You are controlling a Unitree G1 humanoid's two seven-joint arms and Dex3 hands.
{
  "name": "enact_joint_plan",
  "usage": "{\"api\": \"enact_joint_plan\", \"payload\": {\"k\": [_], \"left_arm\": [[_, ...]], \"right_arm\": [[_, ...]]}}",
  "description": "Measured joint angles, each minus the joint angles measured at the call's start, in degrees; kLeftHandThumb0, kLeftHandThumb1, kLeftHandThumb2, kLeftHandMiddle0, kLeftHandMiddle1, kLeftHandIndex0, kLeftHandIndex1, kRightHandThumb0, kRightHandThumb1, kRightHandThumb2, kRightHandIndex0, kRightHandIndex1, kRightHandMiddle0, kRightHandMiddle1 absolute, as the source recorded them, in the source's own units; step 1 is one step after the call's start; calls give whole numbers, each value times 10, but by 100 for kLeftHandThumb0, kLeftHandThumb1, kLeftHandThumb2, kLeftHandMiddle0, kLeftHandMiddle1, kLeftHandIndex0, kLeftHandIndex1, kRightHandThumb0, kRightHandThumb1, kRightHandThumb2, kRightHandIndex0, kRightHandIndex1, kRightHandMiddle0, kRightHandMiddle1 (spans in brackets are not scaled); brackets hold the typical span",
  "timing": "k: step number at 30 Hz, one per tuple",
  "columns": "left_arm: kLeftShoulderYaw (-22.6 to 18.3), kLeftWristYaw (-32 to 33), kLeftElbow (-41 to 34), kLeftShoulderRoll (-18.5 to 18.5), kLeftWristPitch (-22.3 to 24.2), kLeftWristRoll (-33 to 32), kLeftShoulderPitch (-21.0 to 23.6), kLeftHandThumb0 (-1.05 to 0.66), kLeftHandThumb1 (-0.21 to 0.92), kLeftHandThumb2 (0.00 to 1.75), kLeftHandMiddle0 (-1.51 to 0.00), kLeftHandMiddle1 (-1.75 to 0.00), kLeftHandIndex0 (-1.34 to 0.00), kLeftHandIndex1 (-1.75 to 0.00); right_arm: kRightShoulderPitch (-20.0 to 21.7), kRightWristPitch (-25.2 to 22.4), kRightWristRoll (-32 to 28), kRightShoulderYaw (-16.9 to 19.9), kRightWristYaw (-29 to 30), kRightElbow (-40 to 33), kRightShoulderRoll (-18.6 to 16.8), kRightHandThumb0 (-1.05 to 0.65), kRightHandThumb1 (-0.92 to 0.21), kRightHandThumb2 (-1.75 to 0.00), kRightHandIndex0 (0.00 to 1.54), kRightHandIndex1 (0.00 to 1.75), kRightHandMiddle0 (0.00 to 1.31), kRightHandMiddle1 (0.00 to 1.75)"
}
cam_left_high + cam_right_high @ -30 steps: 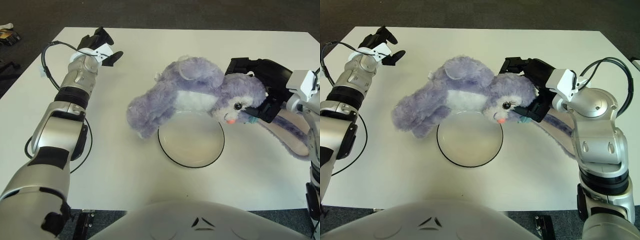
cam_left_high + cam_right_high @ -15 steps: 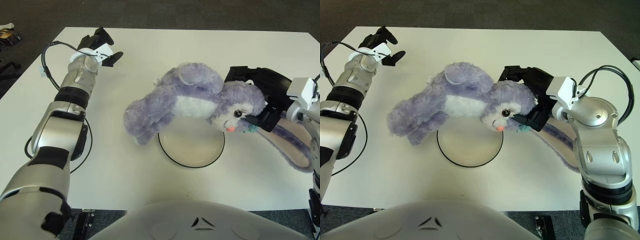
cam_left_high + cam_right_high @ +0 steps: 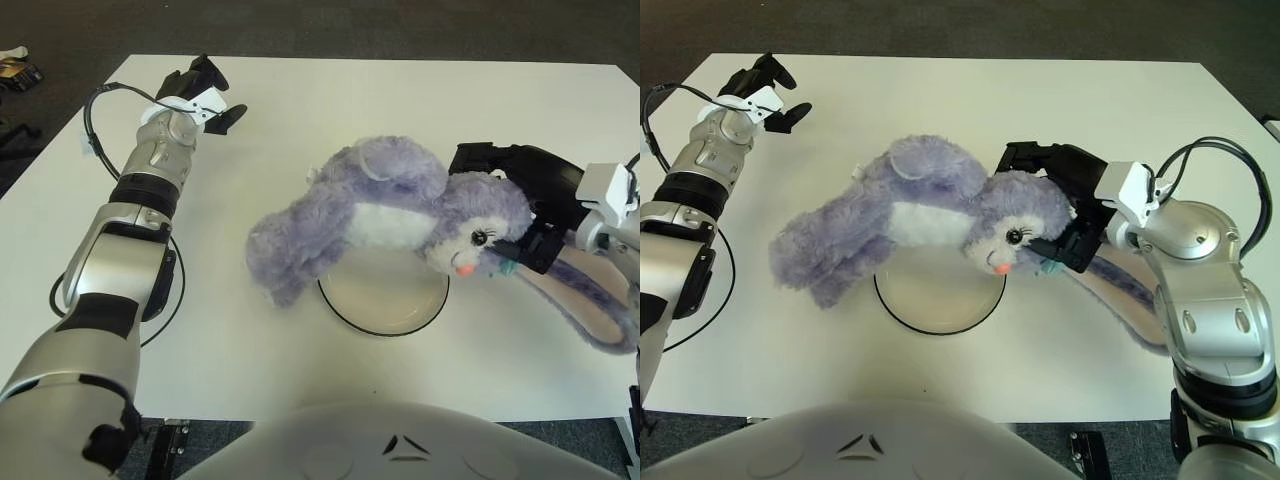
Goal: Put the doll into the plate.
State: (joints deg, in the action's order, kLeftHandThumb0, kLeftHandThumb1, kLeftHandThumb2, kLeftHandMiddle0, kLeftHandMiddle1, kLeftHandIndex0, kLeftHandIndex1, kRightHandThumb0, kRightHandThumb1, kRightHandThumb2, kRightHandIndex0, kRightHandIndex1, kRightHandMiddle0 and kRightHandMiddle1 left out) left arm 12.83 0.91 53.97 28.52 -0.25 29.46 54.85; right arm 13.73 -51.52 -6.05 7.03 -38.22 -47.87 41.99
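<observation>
Item: fluffy purple doll (image 3: 930,215), my right hand (image 3: 1072,212) clamped on its head, overhanging round plate's (image 3: 940,299) left rim; left hand (image 3: 196,92) open, far corner.

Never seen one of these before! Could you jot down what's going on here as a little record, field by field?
Doll: purple plush toy, lying sideways over the plate's far part
Plate: white with dark rim, on the white table
Right robot hand: clamped on the doll's head
Left robot hand: idle at the far left, holding nothing
Task state: doll above the plate, not released
</observation>
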Motion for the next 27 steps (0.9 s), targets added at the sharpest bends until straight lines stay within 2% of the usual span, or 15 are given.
{"api": "enact_joint_plan", "payload": {"k": [9,24,27], "left_arm": [[4,0,-1,0,0,0,0,-68,69,90,-7,-130,0,-165],[4,0,-3,-2,0,-7,0,-66,67,90,-5,-129,0,-166],[4,-1,-3,-2,-1,-10,0,-65,66,91,-5,-129,0,-166]], "right_arm": [[-28,60,0,-1,8,23,0,0,13,-175,100,155,73,175],[-38,71,-16,0,10,44,2,0,11,-175,95,162,72,175],[-41,80,-12,-2,12,48,4,-1,9,-175,88,170,73,174]]}}
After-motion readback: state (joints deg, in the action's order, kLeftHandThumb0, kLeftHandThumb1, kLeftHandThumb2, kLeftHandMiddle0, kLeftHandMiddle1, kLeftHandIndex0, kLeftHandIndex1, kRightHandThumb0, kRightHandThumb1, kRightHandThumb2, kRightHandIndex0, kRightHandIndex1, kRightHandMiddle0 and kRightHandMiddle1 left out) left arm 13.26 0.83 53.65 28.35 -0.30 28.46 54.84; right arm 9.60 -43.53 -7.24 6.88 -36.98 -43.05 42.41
